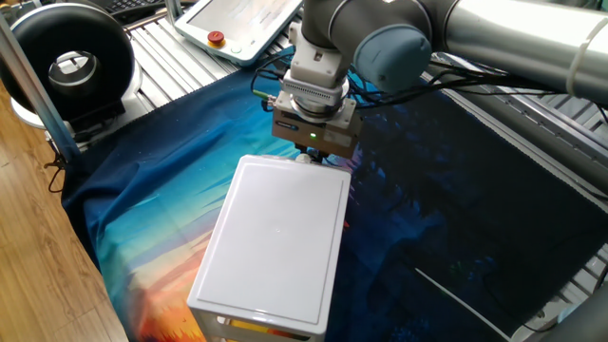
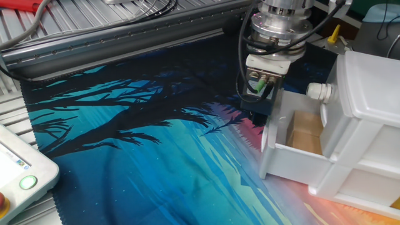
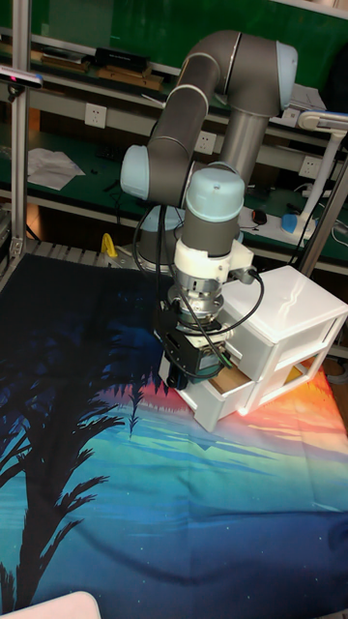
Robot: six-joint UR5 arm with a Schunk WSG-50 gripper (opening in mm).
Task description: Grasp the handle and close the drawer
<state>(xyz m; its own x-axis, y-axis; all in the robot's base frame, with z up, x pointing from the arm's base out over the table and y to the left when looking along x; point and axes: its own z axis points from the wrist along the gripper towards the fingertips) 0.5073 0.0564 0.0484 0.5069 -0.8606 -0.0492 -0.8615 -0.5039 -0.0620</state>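
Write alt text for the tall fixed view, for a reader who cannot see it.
A grey robot arm's gripper reaches down to the front of a partly open drawer in a large white plastic drawer box, which stands on a blue and orange sunset-print cloth. Something brown shows inside the open drawer. The gripper hides the handle, so its grip cannot be seen.
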